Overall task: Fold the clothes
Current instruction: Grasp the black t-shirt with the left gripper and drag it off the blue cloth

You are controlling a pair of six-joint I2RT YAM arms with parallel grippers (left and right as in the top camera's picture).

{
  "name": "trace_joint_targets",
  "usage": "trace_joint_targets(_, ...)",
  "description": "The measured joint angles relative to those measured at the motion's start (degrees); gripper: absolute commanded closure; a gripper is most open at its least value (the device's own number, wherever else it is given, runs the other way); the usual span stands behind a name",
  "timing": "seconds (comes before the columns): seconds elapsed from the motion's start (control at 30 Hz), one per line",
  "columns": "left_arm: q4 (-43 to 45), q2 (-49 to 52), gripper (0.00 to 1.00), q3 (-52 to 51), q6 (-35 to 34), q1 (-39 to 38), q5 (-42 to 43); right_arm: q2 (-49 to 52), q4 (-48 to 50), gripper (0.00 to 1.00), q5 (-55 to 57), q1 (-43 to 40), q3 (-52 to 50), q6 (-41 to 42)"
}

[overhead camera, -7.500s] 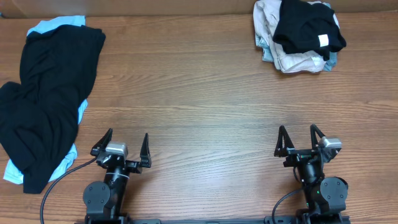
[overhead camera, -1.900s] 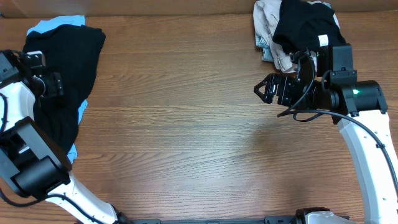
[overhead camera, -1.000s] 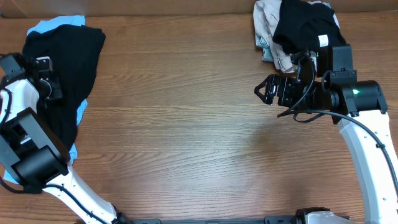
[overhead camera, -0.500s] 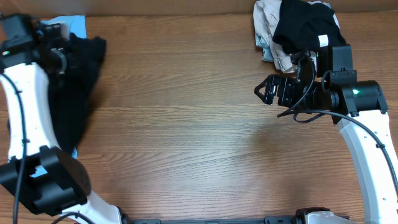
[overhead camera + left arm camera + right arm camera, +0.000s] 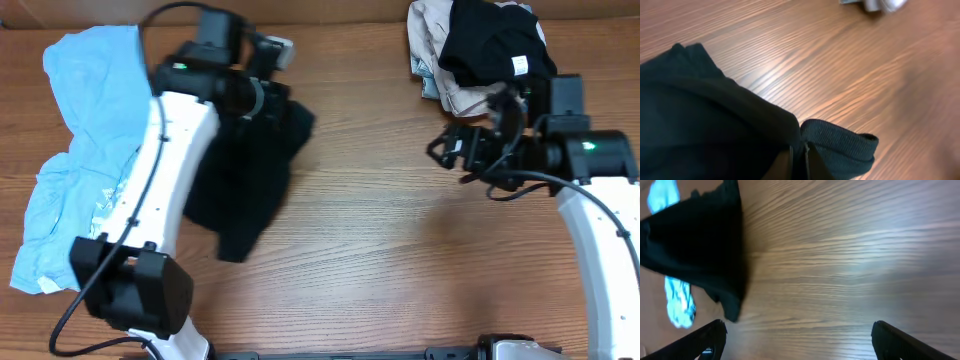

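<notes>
Just left of the black shirt [image 5: 250, 170], the left arm [image 5: 165, 160] wore smooth white shells along its long links, joined by black cylindrical joints, with a fat black drum [image 5: 140, 290] at the joint below the shirt, a thin black cable [image 5: 143, 180] running down its shell and a small green light [image 5: 182, 68] on the dark housing above the shirt. Well right of the shirt, the right arm [image 5: 595, 250] had matching white shells and black joints, a green light of its own, black cables [image 5: 505, 188] looping beneath its wrist, and a matte black right gripper [image 5: 447, 155] whose fingers [image 5: 702, 341] were dark, tapering prongs.
</notes>
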Motion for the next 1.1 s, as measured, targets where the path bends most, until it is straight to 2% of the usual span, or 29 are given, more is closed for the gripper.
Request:
trace_joint_targets(0.1,2.69,0.87,0.83,0.00,-1.90,-3.78,0.33,-0.50,-0.59,0.01,0.07,-5.20,0.00,-0.04)
trace_joint_targets(0.2,4.72,1.86,0.64,0.00,-3.98,-6.64,0.55,-1.68,-1.22,0.00,0.22,-9.92,0.00,-0.07)
trace_joint_targets(0.23,5.22,2.21,0.51,0.00,-4.28,-7.41,0.55,-2.16,-1.40,0.00,0.24,-11.26,0.00,-0.11)
trace_joint_targets(0.27,5.66,2.49,0.34,0.00,-4.79,-8.09,0.33,-2.51,-1.53,0.00,0.26,-12.15,0.00,-0.24)
trace_joint_targets(0.33,5.53,2.73,0.20,0.00,-5.46,-9.01,-1.09,-2.97,-1.84,0.00,0.22,-13.29,0.00,-0.57)
trace_joint_targets(0.37,4.81,2.78,0.16,0.04,-6.32,-9.11,-1.99,-3.10,-2.10,0.00,0.17,-13.64,0.00,-0.92)
trace_joint_targets(0.47,-0.57,2.78,0.12,1.22,-7.76,-8.28,-4.87,-3.10,-2.89,0.00,0.15,-13.66,0.00,-1.81)
trace_joint_targets(0.63,-13.51,2.78,0.12,4.31,-8.04,-3.21,-8.92,-3.10,-3.82,0.00,-0.02,-13.66,0.00,-2.62)
trace_joint_targets(0.8,-20.26,2.78,0.12,3.58,-10.62,1.51,-13.49,-3.10,-4.26,0.00,-0.04,-13.09,0.00,-2.91)
trace_joint_targets(0.93,-22.03,2.78,0.12,-1.86,-14.21,1.64,-17.77,-3.10,-4.09,0.00,-0.04,-10.45,0.00,-3.02)
trace_joint_targets(1.1,-17.14,2.80,0.13,-12.28,-18.21,1.55,-21.31,-3.08,-2.34,0.00,-0.07,-5.51,-0.15,-3.06)
